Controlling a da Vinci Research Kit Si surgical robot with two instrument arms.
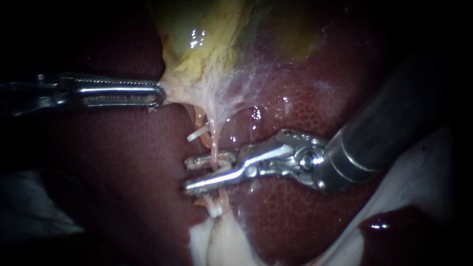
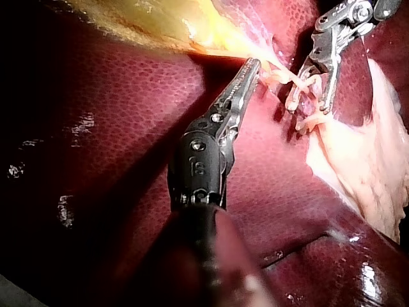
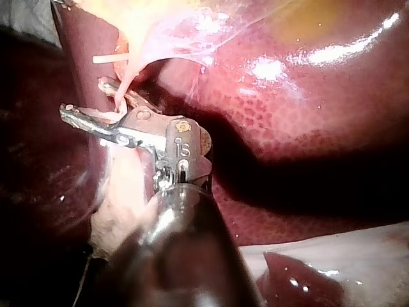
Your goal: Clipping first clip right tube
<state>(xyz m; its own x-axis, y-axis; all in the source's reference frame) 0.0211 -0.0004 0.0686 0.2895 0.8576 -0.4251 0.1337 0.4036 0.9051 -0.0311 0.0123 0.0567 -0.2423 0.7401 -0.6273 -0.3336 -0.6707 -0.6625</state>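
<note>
My right instrument (image 1: 189, 173) comes in from the right, its jaws open and straddling a thin pale pink tube (image 1: 213, 143) that runs down from the gallbladder (image 1: 197, 44). The tube passes between the two jaws. A white clip (image 1: 198, 133) sticks out just above the jaws, beside an orange tube (image 1: 199, 119). Another white clip (image 1: 215, 211) sits below the jaws. My left instrument (image 1: 160, 94) is shut on the gallbladder's pale lower edge and holds it stretched leftward. The right wrist view shows the right instrument (image 3: 86, 97) with its jaws on either side of the tube (image 3: 121, 93).
Dark red liver (image 1: 305, 216) lies under and around everything. Thin white webbing (image 1: 246, 93) spreads from the gallbladder to the liver. Pale fatty tissue (image 1: 221, 244) sits at the tube's lower end. A white cloth (image 1: 419, 177) lies at the lower right.
</note>
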